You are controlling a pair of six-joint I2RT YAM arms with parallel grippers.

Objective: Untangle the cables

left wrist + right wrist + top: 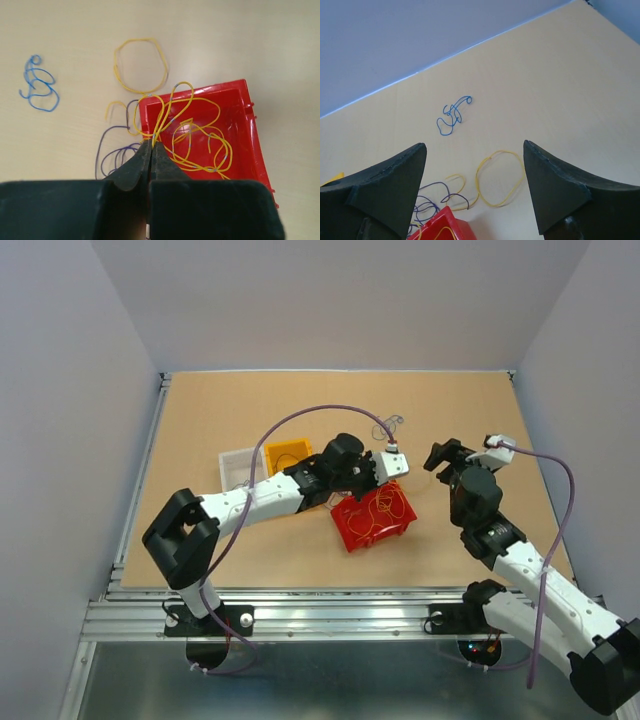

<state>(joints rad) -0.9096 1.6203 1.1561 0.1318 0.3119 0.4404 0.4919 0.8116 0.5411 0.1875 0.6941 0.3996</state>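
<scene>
Thin yellow cables [200,135] lie bunched in a red tray [250,125], and one yellow loop [140,65] spills out onto the table. My left gripper [151,145] is shut on a few yellow strands over the tray's far edge. Dark purple cable loops [115,150] lie on the table beside the tray. A small blue cable [39,85] lies apart, farther off. My right gripper [474,145] is open and empty above the table, looking at the yellow loop [500,178], the purple loops [432,197] and the blue cable [452,116].
In the top view the red tray [400,525] sits mid-table under the left gripper [375,475]. A yellow bin [288,455] and a clear bin [238,465] stand to its left. The right gripper [445,455] hovers to the tray's right.
</scene>
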